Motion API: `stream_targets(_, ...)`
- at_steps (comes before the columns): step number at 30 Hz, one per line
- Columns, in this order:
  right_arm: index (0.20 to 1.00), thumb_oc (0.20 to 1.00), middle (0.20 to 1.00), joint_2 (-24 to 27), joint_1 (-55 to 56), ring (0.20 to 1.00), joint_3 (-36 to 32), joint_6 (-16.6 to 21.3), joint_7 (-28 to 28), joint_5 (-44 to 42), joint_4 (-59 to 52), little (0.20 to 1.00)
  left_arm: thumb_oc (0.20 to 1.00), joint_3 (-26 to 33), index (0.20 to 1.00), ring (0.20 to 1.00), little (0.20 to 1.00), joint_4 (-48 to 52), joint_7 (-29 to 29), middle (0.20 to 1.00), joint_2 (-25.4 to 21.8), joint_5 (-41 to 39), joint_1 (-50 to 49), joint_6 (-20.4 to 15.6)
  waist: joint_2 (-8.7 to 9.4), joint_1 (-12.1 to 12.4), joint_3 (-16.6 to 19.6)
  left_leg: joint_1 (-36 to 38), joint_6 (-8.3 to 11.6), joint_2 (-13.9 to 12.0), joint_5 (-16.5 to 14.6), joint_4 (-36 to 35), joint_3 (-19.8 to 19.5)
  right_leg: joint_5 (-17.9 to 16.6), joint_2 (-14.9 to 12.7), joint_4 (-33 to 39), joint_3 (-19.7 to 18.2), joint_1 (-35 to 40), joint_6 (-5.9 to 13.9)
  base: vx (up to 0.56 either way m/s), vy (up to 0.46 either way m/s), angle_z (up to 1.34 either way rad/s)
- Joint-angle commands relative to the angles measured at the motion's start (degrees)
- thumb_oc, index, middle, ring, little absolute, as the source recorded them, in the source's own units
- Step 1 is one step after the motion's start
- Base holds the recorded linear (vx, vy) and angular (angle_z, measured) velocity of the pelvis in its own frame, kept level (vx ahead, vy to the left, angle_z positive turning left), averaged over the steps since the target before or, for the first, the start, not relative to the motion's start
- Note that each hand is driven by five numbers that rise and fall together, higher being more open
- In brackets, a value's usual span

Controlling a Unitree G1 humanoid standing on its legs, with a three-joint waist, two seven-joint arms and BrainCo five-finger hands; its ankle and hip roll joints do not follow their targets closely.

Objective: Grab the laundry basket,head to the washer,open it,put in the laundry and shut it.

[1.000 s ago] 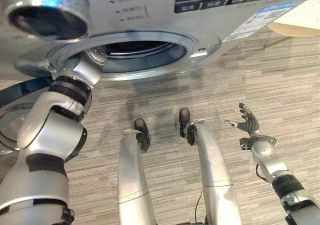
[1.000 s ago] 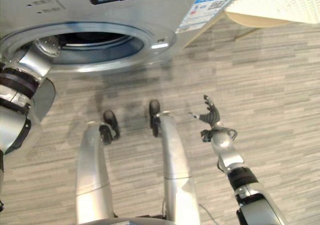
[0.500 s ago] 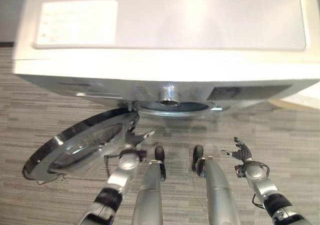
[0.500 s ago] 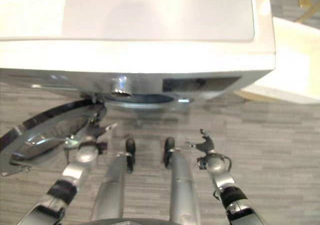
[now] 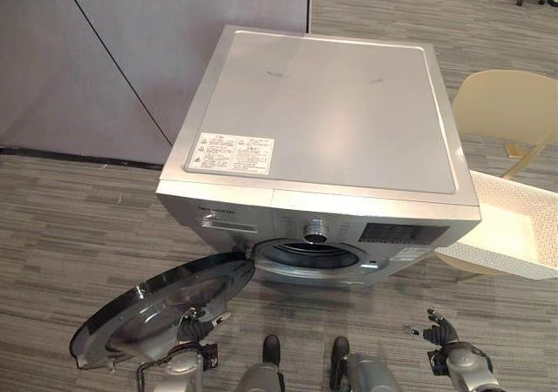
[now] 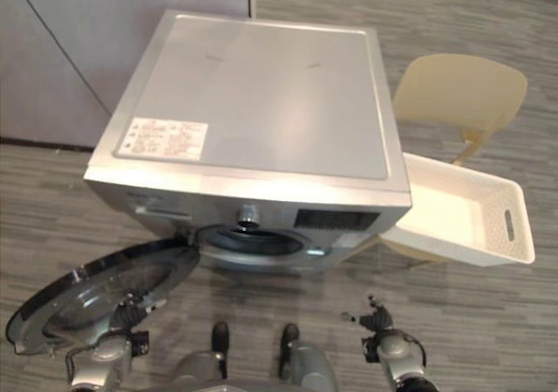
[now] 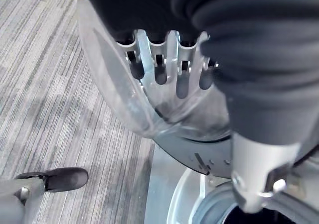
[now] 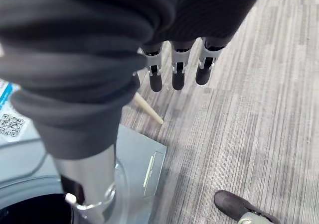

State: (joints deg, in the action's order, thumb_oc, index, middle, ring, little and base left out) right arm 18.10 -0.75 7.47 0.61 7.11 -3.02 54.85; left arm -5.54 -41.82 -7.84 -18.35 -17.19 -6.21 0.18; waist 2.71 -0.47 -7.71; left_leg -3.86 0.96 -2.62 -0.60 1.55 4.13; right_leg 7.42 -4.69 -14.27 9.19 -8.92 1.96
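With the left hand (image 5: 199,332) open, fingers straight against the open washer door (image 5: 161,303), and the right hand (image 5: 440,333) open and empty below the white basket (image 6: 462,213), swing that door shut smoothly.

A silver-grey washer (image 5: 323,122) with a white label (image 5: 234,153) on its lid and a dark control panel (image 5: 404,233) stands on grey, finely striped carpet (image 5: 78,235); its round door (image 5: 161,309) shows a black rim around clear glass, a white perforated laundry basket (image 6: 462,213) sits on a pale beige chair (image 6: 458,91), and a grey wall panel (image 5: 131,52) carries a thin black line
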Motion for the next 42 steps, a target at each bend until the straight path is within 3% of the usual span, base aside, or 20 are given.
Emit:
stream_targets(1, 1.000, 1.000, 1.000, 0.84, -0.73, 1.000, 0.01, 0.67, -0.69, 1.05, -1.29, 1.000, 1.000, 1.79, 1.000, 1.000, 1.000, 1.53, 0.68, 1.000, -1.83, 3.15, 1.65, -1.28, 0.90, -0.25, 0.30, -0.11, 0.09, 2.53, 0.73, -0.63, 1.37, -13.50, -1.50, 13.93, -2.21, 1.76, 5.83, 0.09, 0.093, -0.08)
stream_targets(4, 1.000, 1.000, 1.000, 0.67, -0.59, 1.000, 0.18, 0.41, -0.62, 1.34, -1.06, 1.000, 1.000, 2.14, 1.000, 1.000, 1.000, 2.27, 0.35, 1.000, -2.03, 3.01, 0.95, -1.11, 0.78, 0.02, 0.15, 1.28, 0.01, 2.64, 1.63, -2.92, 2.58, -14.81, -1.63, 14.33, -2.42, 1.51, 6.80, -0.06, 0.092, -0.23)
stream_targets(8, 1.000, 1.000, 1.000, 0.52, -1.96, 1.000, -0.50, 0.82, -0.08, -0.03, -1.22, 1.000, 1.000, 1.26, 1.000, 1.000, 1.000, 2.50, -0.56, 1.000, -3.49, 2.99, 3.23, -1.89, 0.57, -0.65, -2.10, -1.79, -0.24, 2.40, 3.22, -1.57, 3.27, -16.11, -1.18, 10.42, -5.43, -2.35, 7.81, -0.22, 0.024, -0.32)
stream_targets(10, 1.000, 1.000, 1.000, 0.03, -2.36, 1.000, -0.18, 1.39, 0.22, -1.04, 0.62, 1.000, 1.000, -0.05, 1.000, 1.000, 1.000, 2.54, -1.21, 1.000, -4.68, 4.07, 5.82, -2.39, -0.63, -0.44, -3.54, -4.83, -0.87, 0.97, 4.95, 0.20, 3.05, -10.85, 1.88, 1.47, -9.18, -3.40, 6.52, -0.37, 0.046, 0.08)
stream_targets(11, 1.000, 1.000, 1.000, -0.47, -1.99, 1.000, 0.12, 1.31, 0.06, -0.86, 2.44, 1.000, 1.000, 0.35, 1.000, 1.000, 1.000, 2.51, -1.44, 1.000, -4.65, 3.91, 6.02, -2.37, -2.06, 1.16, -2.87, -6.14, -0.82, -0.87, 7.28, -1.25, 2.82, -7.04, 3.14, -3.27, -9.17, -0.67, 5.46, -0.34, -0.014, 0.20)
stream_targets(12, 1.000, 1.000, 1.000, -0.65, -1.74, 1.000, -0.05, 1.21, -0.05, -0.85, 3.15, 1.000, 1.000, 0.66, 1.000, 1.000, 1.000, 2.67, -1.49, 1.000, -4.49, 3.72, 5.70, -2.39, -1.98, 1.71, -2.43, -6.00, -0.67, -0.74, 7.78, -2.05, 2.47, -6.07, 3.07, -3.86, -9.54, 1.26, 5.40, -0.24, -0.081, 0.17)
stream_targets(14, 1.000, 1.000, 1.000, -0.85, -1.33, 1.000, -0.50, 0.97, -0.13, -0.91, 3.59, 1.000, 1.000, 1.11, 1.000, 1.000, 1.000, 3.17, -1.58, 1.000, -4.41, 3.70, 4.94, -2.26, -1.53, 2.37, -1.93, -5.97, -0.24, -0.43, 8.80, -3.08, 2.31, -5.52, 2.51, -2.38, -9.61, 4.23, 5.72, -0.06, -0.082, 0.03)
stream_targets(16, 1.000, 1.000, 1.000, -0.89, -1.54, 1.000, -0.36, 0.78, -0.19, -1.29, 3.96, 1.000, 1.000, 1.97, 1.000, 1.000, 1.000, 3.80, -2.02, 1.000, -4.34, 3.24, 4.04, -2.42, -0.88, 3.80, -1.33, -7.49, 1.05, -0.52, 12.06, -4.47, 1.81, -3.55, 3.56, 7.33, -10.25, 8.59, 4.66, -0.10, -0.112, 0.04)
stream_targets(20, 1.000, 1.000, 1.000, 0.67, -1.88, 1.000, -0.18, 0.44, -0.03, -0.90, 5.36, 1.000, 1.000, 2.50, 1.000, 1.000, 1.000, 4.87, -1.63, 1.000, -3.35, 3.52, 1.83, -2.24, -0.90, 5.37, -2.03, -11.01, 2.02, 0.15, 14.76, -4.33, -0.52, -5.16, 4.59, 13.18, -9.33, 8.43, 3.71, -0.18, -0.114, -0.10)
stream_targets(21, 1.000, 1.000, 1.000, 1.40, -1.57, 1.000, -0.62, 0.49, 0.08, -0.98, 5.20, 1.000, 1.000, 1.89, 1.000, 1.000, 1.000, 5.00, -1.15, 1.000, -3.24, 3.90, 1.82, -2.01, -0.98, 5.32, -2.82, -11.72, 2.06, 0.88, 14.17, -3.14, -0.94, -5.82, 4.49, 13.04, -8.65, 7.71, 3.37, -0.35, -0.102, 0.83)
stream_targets(23, 1.000, 1.000, 1.000, 2.26, -0.63, 1.000, -2.06, 0.61, 0.16, -1.28, 5.20, 1.000, 1.000, 1.21, 1.000, 1.000, 1.000, 5.36, -0.07, 1.000, -3.24, 5.92, 2.18, -1.91, 0.22, 3.35, -3.32, -9.77, 1.06, 4.40, 6.40, 4.94, -1.63, -8.76, 2.61, 13.23, -5.47, 4.87, 2.84, -0.41, -0.094, 1.14)
stream_targets(24, 1.000, 1.000, 1.000, 2.26, -0.63, 1.000, -2.06, 0.61, 0.16, -1.28, 5.20, 1.000, 1.000, 1.21, 1.000, 1.000, 1.000, 5.36, -0.07, 1.000, -3.24, 5.92, 2.18, -1.91, 0.22, 3.35, -3.32, -9.77, 1.06, 4.40, 6.40, 4.94, -1.63, -8.76, 2.61, 13.23, -5.47, 4.87, 2.84, -0.20, -0.043, 0.61)
stream_targets(26, 1.000, 1.000, 1.000, 2.40, 0.03, 1.000, -2.24, 0.71, 0.02, -0.79, 5.38, 1.000, 1.000, 2.27, 1.000, 1.000, 1.000, 5.91, -0.45, 1.000, -3.13, 5.44, 1.75, -2.12, 0.92, 2.57, -2.21, -5.63, 0.70, 5.84, 1.99, 5.84, -3.14, -9.88, 2.08, 13.84, -4.65, 4.62, 3.03, -0.04, -0.004, 0.37)
stream_targets(29, 1.000, 1.000, 1.000, 2.18, 0.00, 1.000, -1.69, 0.42, 0.09, -0.42, 6.14, 1.000, 1.000, 2.25, 1.000, 1.000, 1.000, 5.49, -0.99, 1.000, -2.97, 5.50, 1.81, -2.20, 0.06, 2.44, -0.67, -2.91, 0.57, 5.63, 3.25, 1.33, -5.17, -9.97, 3.05, 14.90, -4.08, 5.29, 3.28, 0.08, 0.027, 0.16)
stream_targets(35, 1.000, 1.000, 1.000, 2.37, -0.10, 1.000, -1.95, 0.40, 0.01, -0.50, 6.98, 1.000, 1.000, 2.54, 1.000, 1.000, 1.000, 9.68, -2.10, 1.000, -4.91, 7.38, 2.41, -2.33, 0.39, 2.61, 0.50, -0.74, 0.00, 5.35, 2.64, 0.08, -4.32, -9.35, 2.87, 14.75, -3.75, 7.54, 3.63, 0.09, 0.054, 0.02)
stream_targets(42, 1.000, 1.000, 1.000, 3.78, 0.82, 1.000, -2.75, 0.85, -0.79, -0.30, 7.18, 1.000, 1.000, 2.32, 1.000, 1.000, 1.000, 15.97, -3.47, 1.000, -12.26, 13.81, 6.71, -2.98, 0.80, 1.93, 1.60, 1.04, -0.26, 4.84, 1.62, -0.52, -3.20, -7.99, 2.57, 13.49, -4.21, 8.77, 3.95, 0.09, 0.062, -0.08)
